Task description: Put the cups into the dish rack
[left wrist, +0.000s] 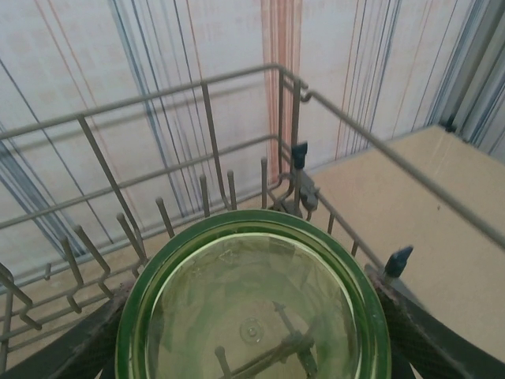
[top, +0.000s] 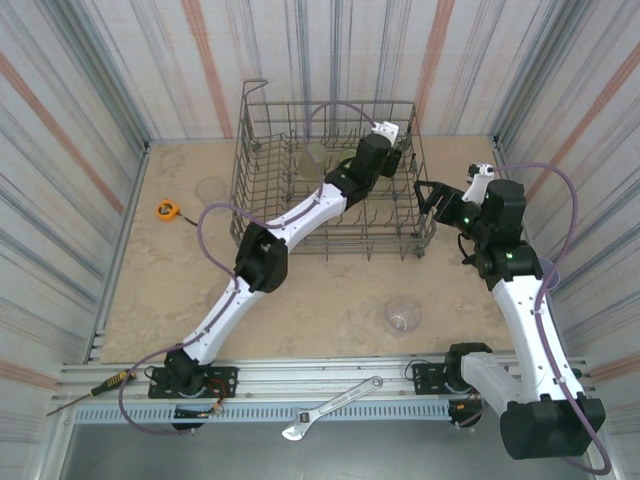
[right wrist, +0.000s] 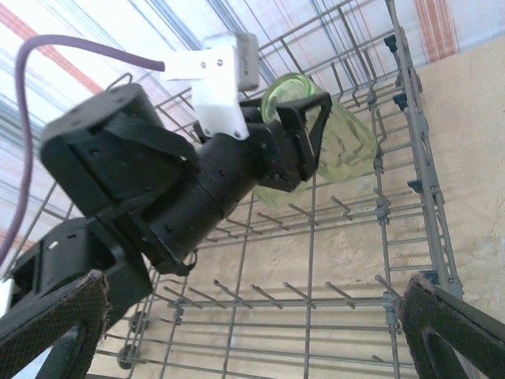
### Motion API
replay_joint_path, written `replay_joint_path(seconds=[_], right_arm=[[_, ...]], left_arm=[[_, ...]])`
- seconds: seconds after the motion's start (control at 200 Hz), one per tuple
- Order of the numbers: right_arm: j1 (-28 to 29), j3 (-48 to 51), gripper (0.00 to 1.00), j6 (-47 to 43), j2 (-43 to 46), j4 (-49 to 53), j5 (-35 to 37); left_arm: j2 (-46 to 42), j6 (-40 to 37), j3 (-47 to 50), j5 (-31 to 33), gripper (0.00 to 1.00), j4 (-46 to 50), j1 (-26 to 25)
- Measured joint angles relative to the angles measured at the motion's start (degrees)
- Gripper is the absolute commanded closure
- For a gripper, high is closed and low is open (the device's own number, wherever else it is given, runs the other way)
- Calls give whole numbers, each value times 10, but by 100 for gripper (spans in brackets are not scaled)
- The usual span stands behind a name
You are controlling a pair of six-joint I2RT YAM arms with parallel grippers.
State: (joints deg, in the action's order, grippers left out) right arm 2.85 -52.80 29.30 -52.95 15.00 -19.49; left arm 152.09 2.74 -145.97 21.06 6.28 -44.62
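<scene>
My left gripper is shut on a translucent yellow-green cup, whose rim shows between the dark fingers. In the right wrist view that cup lies tilted inside the dish rack, above its tines, held by the left gripper. From above, the left gripper reaches into the back right of the grey wire dish rack. Another pale cup sits inside the rack. My right gripper stands open just outside the rack's right side. One clear cup stands on the table in front, another clear cup left of the rack.
An orange tape measure lies left of the rack. A wrench and a screwdriver rest on the near rail. Striped walls close in the table on three sides.
</scene>
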Motion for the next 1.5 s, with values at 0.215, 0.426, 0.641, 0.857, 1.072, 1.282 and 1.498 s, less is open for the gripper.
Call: replay_joint_path(seconds=[0.215, 0.426, 0.641, 0.857, 1.072, 1.282, 1.498], right_arm=[[0, 0, 1, 0, -2, 0, 0], [0, 2, 1, 0, 0, 1, 0], [0, 2, 1, 0, 11, 10, 0], [-4, 7, 1, 0, 24, 19, 0], [-4, 7, 1, 0, 26, 38, -11], [-6, -13, 1, -11, 19, 75, -20], [-6, -71, 1, -33, -13, 125, -33]], left_arm=[[3, -4, 3, 0, 8, -4, -1], [2, 9, 8, -15, 1, -6, -1], [-26, 24, 61, -25, 2, -6, -4], [-93, 34, 103, -26, 1, -2, -17], [-211, 41, 173, -24, 1, -4, -28], [-345, 63, 309, -22, 1, -13, -34], [-445, 80, 428, -19, 1, -7, -34]])
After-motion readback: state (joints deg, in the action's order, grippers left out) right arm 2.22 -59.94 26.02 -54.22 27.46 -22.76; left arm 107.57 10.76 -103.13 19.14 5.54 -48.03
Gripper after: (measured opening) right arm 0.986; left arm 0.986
